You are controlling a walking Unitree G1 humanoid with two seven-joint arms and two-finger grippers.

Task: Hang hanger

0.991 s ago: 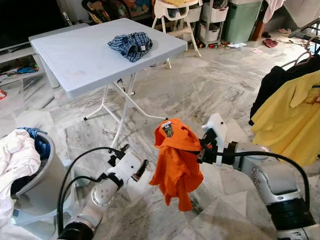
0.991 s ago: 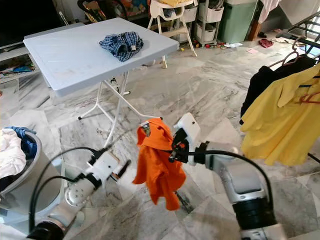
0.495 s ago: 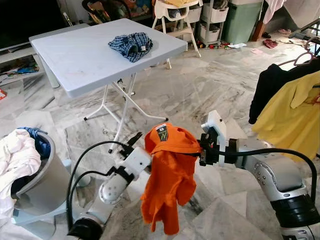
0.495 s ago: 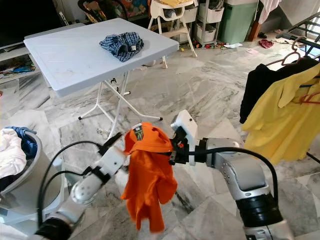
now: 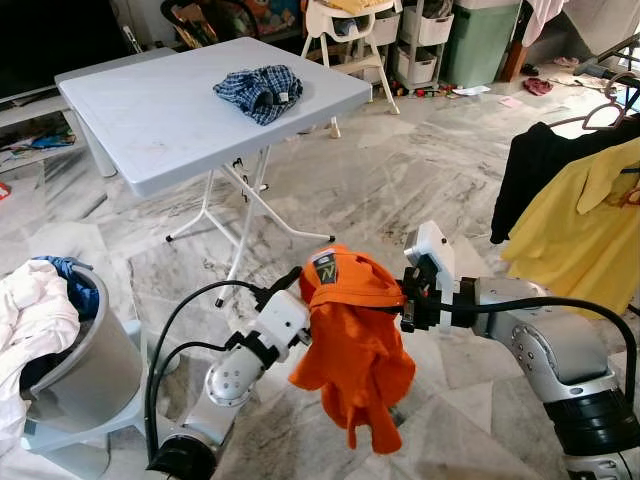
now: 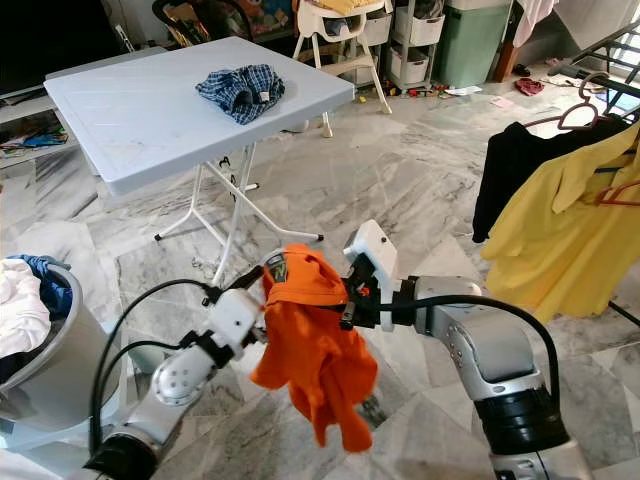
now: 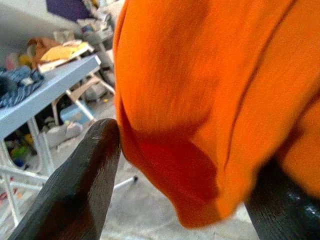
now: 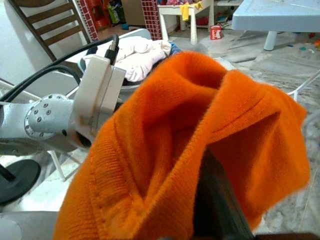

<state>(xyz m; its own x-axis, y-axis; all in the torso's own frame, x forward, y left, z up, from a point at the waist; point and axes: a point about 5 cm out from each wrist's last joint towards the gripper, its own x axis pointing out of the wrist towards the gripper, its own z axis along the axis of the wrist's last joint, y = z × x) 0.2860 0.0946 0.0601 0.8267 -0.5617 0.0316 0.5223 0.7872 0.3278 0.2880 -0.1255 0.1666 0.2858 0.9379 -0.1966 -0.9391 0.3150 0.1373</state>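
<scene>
**A:** Left eye view first. What are you holding?

**B:** I have an orange shirt [image 5: 355, 355] held up between my two arms, low in the middle of the picture. My right hand [image 5: 403, 300] comes in from 3 o'clock and is closed on the collar end of the shirt; in the right wrist view the cloth bunches over one black finger [image 8: 215, 200]. No hanger is in sight on it, so I can't tell whether one is inside.

**A:** And the left hand?

**B:** The left hand [image 5: 300, 300] reaches up from 7 o'clock to the shirt's other side, at the collar. In the left wrist view its fingers [image 7: 75, 190] stand apart with the orange cloth hanging between them. I read it as open, not gripping.

**A:** Which way does the shirt run?

**B:** Its long axis is near vertical. The collar with its label is at 12 o'clock and the crumpled hem points to 6 o'clock, off the marble floor [image 5: 400, 180].

**A:** Around it?

**B:** At 11 o'clock there's a folding desk [image 5: 150, 110] with a blue checked garment [image 5: 260, 92] on it. A laundry basket [image 5: 85, 370] of clothes sits at 8 o'clock. At 2 o'clock, a yellow shirt [image 5: 580, 225] and a black shirt [image 5: 530, 165] hang on hangers.
</scene>
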